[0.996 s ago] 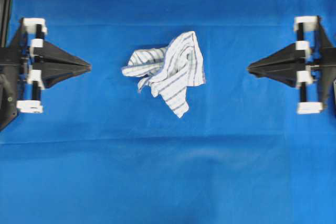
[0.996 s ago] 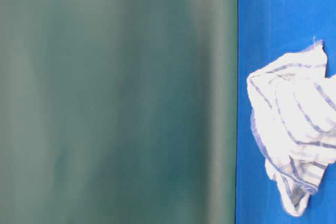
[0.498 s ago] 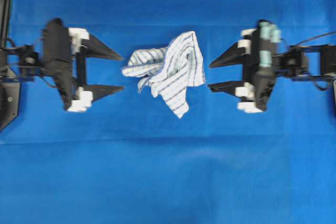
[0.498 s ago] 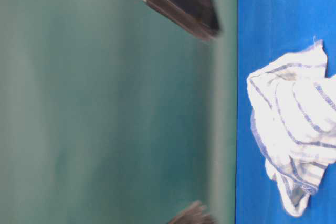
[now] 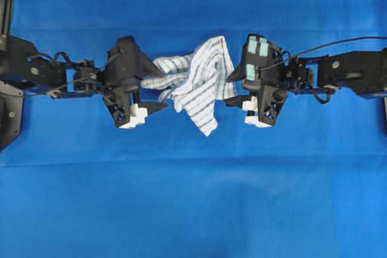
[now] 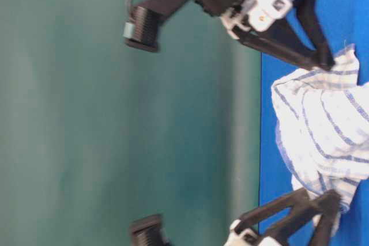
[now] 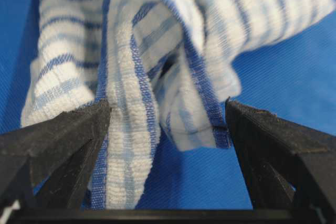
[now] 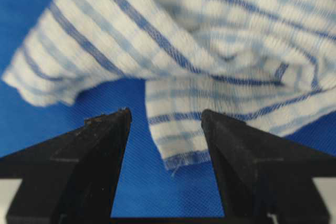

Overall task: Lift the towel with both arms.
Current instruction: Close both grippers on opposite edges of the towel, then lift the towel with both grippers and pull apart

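The black left gripper [image 7: 168, 116] stands spread wide, gripping nothing, a fold of the crumpled white towel with blue-grey check stripes [image 7: 157, 61] lying between its pointed fingers. The black right gripper [image 8: 164, 116] gapes too, the towel's frayed edge between its tips, plain blue table cloth [image 5: 193, 209] beneath.

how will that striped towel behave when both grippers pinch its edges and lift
Likely floppy: the towel lies crumpled in soft folds on the blue table cloth, so its middle should sag between the left gripper and right gripper. Probably light, being thin. Its terry weave looks grippy, but a thin edge between open jaws could slip out.
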You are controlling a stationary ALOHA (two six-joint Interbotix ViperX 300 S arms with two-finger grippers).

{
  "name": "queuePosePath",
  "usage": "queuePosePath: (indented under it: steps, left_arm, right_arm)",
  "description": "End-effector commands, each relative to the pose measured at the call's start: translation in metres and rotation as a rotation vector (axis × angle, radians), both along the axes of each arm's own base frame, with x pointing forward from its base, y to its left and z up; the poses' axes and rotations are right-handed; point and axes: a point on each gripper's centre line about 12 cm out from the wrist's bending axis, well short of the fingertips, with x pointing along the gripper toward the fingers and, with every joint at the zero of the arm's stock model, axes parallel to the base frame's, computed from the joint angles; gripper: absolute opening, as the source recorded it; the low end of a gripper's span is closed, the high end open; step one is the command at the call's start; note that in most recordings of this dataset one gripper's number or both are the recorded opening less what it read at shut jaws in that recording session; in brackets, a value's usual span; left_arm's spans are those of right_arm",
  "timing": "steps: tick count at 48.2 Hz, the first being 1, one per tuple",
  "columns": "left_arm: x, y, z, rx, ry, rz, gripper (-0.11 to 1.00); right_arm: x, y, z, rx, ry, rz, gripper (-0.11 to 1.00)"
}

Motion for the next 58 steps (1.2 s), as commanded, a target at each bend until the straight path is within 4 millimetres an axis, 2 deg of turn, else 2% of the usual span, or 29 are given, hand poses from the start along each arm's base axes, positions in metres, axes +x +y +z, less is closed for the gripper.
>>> queuePosePath:
  steps: [1, 10, 14, 16, 21, 25, 29, 31, 38, 44, 54, 58]
  left_arm:
    - [0.007, 0.005, -0.001, 0.004, -0.015, 0.012, 0.91]
    - [0.009, 0.010, -0.011, 0.002, 0.002, 0.025, 0.89]
    - [0.009, 0.010, -0.013, 0.001, 0.011, 0.025, 0.84]
    - [0.009, 0.010, -0.013, -0.001, 0.014, 0.025, 0.80]
    - [0.008, 0.010, -0.014, -0.002, 0.021, 0.025, 0.56]
    - [0.007, 0.009, -0.014, -0.006, 0.032, 0.027, 0.31]
    - [0.006, 0.009, -0.015, -0.009, 0.041, 0.027, 0.10]
    - [0.006, 0.009, -0.014, -0.009, 0.042, 0.027, 0.05]
    - [0.008, 0.009, 0.000, -0.012, 0.025, 0.029, 0.05]
    - [0.008, 0.009, 0.027, -0.034, -0.011, 0.043, 0.05]
    - [-0.001, 0.007, 0.085, -0.070, -0.077, 0.060, 0.04]
    - [-0.006, 0.006, 0.107, -0.073, -0.108, 0.060, 0.05]
  right_arm:
    - [0.009, -0.003, 0.003, -0.002, -0.021, -0.007, 0.61]
    - [0.015, -0.011, -0.015, 0.004, 0.016, -0.025, 0.61]
    - [0.017, -0.015, -0.019, 0.005, 0.026, -0.033, 0.61]
    - [0.018, -0.015, -0.019, 0.004, 0.024, -0.035, 0.60]
    - [0.019, -0.018, -0.018, 0.005, 0.019, -0.042, 0.56]
    - [0.019, -0.019, -0.018, 0.004, 0.021, -0.044, 0.41]
    - [0.018, -0.018, -0.018, 0.007, 0.022, -0.045, 0.15]
    - [0.018, -0.018, -0.017, 0.009, 0.022, -0.047, 0.04]
    - [0.017, -0.018, -0.007, 0.008, 0.003, -0.049, 0.02]
    - [0.015, -0.015, 0.014, 0.007, -0.020, -0.043, 0.02]
    - [0.009, -0.011, 0.066, 0.000, -0.077, -0.034, 0.02]
    - [0.004, -0.010, 0.095, -0.007, -0.115, -0.032, 0.02]
